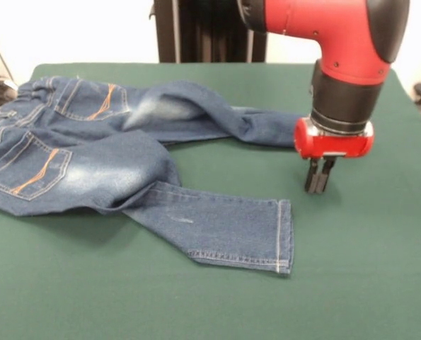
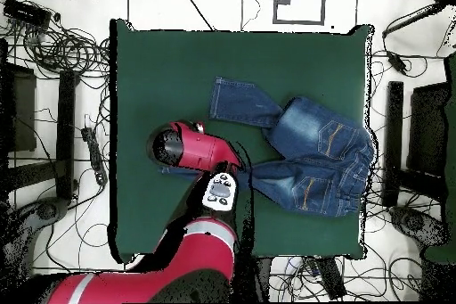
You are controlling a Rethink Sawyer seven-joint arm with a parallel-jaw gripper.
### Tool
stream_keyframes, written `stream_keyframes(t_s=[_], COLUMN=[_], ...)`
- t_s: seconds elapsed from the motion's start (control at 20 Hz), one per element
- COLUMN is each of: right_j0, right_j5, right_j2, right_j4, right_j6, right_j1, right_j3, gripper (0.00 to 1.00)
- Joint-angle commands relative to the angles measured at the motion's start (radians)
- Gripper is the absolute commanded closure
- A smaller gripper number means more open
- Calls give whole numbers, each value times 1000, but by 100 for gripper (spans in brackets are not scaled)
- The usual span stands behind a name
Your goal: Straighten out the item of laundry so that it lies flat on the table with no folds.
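Jeans first, though the large rectangular table [image 1: 380, 283] covered in dark green felt-like cloth is the biggest thing in sight and carries everything else. On it lies the small pair of blue denim jeans [image 1: 90, 170] with orange stitching and faded whitish patches. In the front view the jeans take up the left half of the table, with the waistband at the far left edge and the back pockets facing up. The seat is bunched and rumpled. One leg runs forward and to the right, lying fairly flat, its hem ending near the middle of the table. The other leg stretches to the right along the far side, twisted and folded over itself near the seat, and its end disappears behind the red wrist of the arm.

Next in size is the red and black robot arm [image 1: 337, 42], which comes down over the right part of the table. At its lower end the black fingers [image 1: 319, 177] stand close together, almost closed, tips at the cloth of the table just beside the far leg's end, holding nothing visible.
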Motion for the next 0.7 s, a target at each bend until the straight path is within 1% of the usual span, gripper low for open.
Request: stream_keyframes(t_s=[0.05, 0.15, 0.2, 0.3, 0.4, 0.5, 0.7], right_j0=[12, -22, -59, -105, -150, -164, -157], right_j5=[93, 75, 52, 4, -1, 4, 11], right_j2=[28, 51, 80, 113, 144, 147, 133], right_j4=[56, 41, 27, 0, -17, -25, -35], right_j6=[277, 244, 217, 186, 158, 154, 165], right_j1=[67, 61, 52, 43, 39, 30, 11], right_j3=[0, 13, 34, 68, 84, 95, 111], gripper=[100, 100, 100, 100, 100, 100, 100])
